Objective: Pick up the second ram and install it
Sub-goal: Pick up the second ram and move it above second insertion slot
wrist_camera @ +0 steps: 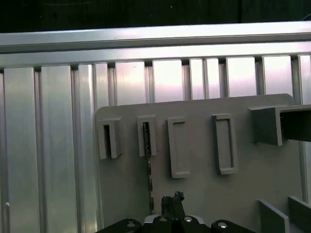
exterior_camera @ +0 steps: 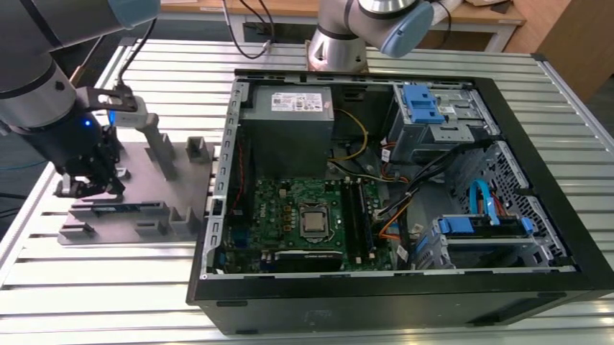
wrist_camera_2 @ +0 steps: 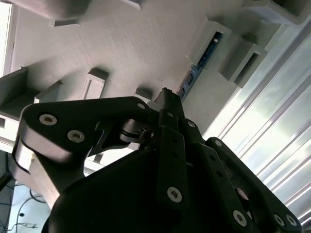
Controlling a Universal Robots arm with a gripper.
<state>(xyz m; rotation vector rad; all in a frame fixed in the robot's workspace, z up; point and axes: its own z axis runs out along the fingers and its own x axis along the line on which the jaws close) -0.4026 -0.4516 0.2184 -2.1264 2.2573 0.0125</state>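
Observation:
The second ram (wrist_camera_2: 200,62) is a thin blue-green board standing on edge in a slot of the grey slotted fixture (exterior_camera: 154,180). In the first wrist view the ram (wrist_camera: 148,160) appears as a narrow dark strip running from one slot block toward the camera. My gripper (exterior_camera: 91,188) hangs low over the fixture on the exterior view's left. In both wrist views its black fingers come together at the gripper (wrist_camera_2: 166,96) tip, close beside the ram's near end. Nothing shows between them at the gripper (wrist_camera: 173,198), and I cannot tell whether they touch the ram.
An open computer case (exterior_camera: 384,75) lies on the exterior view's right of the fixture, its green motherboard (exterior_camera: 298,208) exposed among cables and blue drive brackets. A second arm's base (exterior_camera: 336,43) stands behind the case. Grey fixture blocks (wrist_camera: 223,143) rise around the gripper on the ribbed metal table (exterior_camera: 96,287).

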